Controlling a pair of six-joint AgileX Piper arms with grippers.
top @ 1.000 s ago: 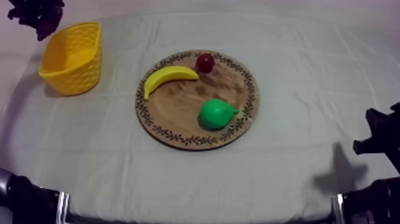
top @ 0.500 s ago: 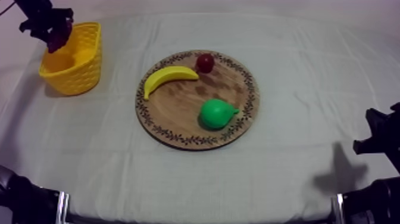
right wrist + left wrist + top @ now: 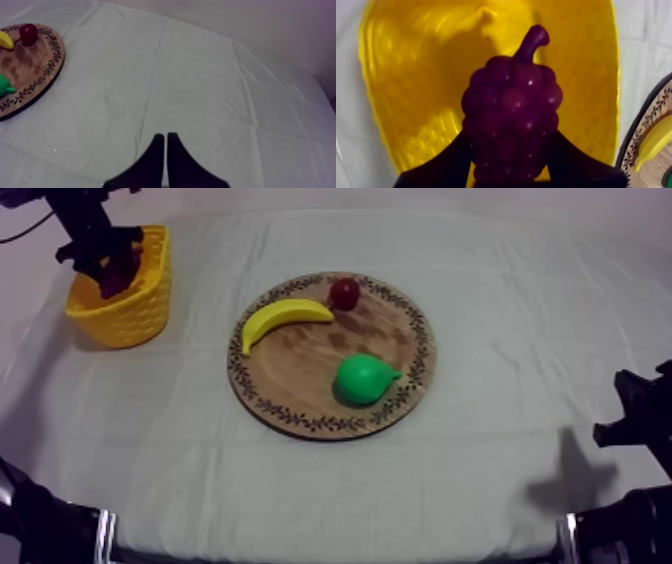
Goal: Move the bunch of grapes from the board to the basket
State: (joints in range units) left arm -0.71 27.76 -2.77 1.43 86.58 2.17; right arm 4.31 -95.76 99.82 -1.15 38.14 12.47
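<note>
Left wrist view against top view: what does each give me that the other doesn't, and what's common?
Left wrist: the left claw is shut on the grapes, held over the inside of the basket. Top: the pear and small red fruit lie on the board, and the right arm sits low at the table's right side. Both: the basket, the board's patterned rim and the banana.
</note>
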